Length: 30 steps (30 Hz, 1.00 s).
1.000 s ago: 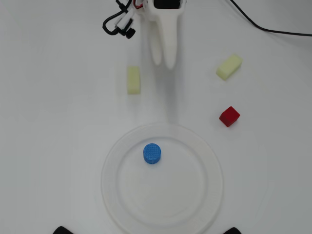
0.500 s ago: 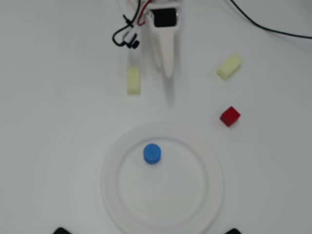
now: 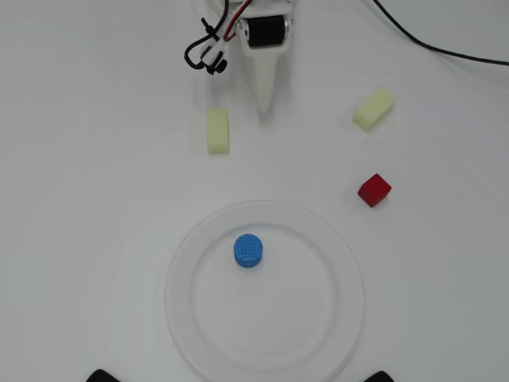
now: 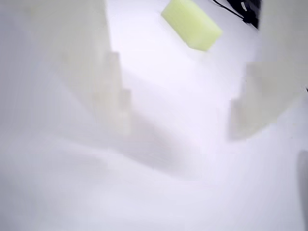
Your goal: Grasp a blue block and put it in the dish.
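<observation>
Tool (image 3: 263,107) at the top of the overhead view, fingers spread and holding nothing.

One blue block (image 3: 248,250) lies inside the one dish (image 3: 347,263), up and left of its middle, well apart from the tool; on the white worktop (image 3: 87,199) beyond the dish stand one red cube (image 3: 374,189) and two pale yellow blocks (image 3: 218,130) (image 3: 373,108); in the wrist view one yellow block (image 4: 191,24) shows between the blurred fingers (image 4: 262,86).

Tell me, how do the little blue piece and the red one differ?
The blue block is a short round cylinder; the red cube has square faces and corners. The blue block lies inside the white dish, while the red cube sits on the bare table just outside its rim. Both are small and about the same size.
</observation>
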{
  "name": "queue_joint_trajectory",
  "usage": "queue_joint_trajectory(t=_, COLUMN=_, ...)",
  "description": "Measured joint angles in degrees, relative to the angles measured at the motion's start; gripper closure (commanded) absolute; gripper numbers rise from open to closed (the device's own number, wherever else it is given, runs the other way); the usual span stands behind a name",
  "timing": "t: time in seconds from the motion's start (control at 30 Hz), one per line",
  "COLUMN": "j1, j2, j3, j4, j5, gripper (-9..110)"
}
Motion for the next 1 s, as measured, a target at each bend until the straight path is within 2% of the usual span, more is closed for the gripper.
queue_joint_trajectory(t=0.53, j1=0.18, j2=0.0, j3=0.0, j4=3.16, j5=2.72, gripper=101)
queue_joint_trajectory(t=0.87, j1=-2.72, j2=0.0, j3=0.0, j4=3.16, j5=-0.09, gripper=101)
queue_joint_trajectory(t=1.0, j1=-1.32, j2=0.0, j3=0.0, j4=3.25, j5=2.29, gripper=101)
